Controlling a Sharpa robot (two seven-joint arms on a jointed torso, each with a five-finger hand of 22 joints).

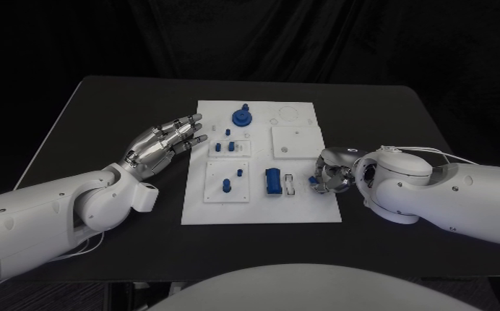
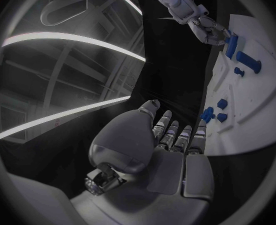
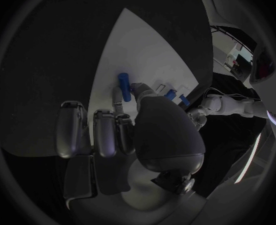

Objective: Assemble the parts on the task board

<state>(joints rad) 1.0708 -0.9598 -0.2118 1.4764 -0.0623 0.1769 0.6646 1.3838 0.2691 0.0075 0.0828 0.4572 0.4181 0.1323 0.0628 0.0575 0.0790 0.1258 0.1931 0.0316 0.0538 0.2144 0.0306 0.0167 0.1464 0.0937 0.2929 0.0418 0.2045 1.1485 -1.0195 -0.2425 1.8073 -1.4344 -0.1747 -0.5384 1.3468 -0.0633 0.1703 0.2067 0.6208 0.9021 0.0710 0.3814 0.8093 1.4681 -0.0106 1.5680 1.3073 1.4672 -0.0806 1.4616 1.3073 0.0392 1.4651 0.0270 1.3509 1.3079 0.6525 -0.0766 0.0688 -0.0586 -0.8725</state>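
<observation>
The white task board [image 1: 302,206] lies mid-table with several blue parts on it: a round knobbed part [image 1: 242,116] at the far end, two small pegs [image 1: 225,147], and a tall block [image 1: 273,181] near the front. My left hand [image 1: 167,141] hovers flat at the board's left edge with fingers spread and nothing in it; its fingers [image 2: 175,135] reach toward the pegs [image 2: 222,104]. My right hand [image 1: 332,170] is at the board's right edge, thumb and a finger pinching a blue cylinder held sideways above the board.
A raised white square plate [image 1: 295,141] and a smaller plate [image 1: 227,182] with blue pieces sit on the board [image 2: 263,100]. Black table [image 1: 115,108] surrounds it, with free room behind the board and at both far corners.
</observation>
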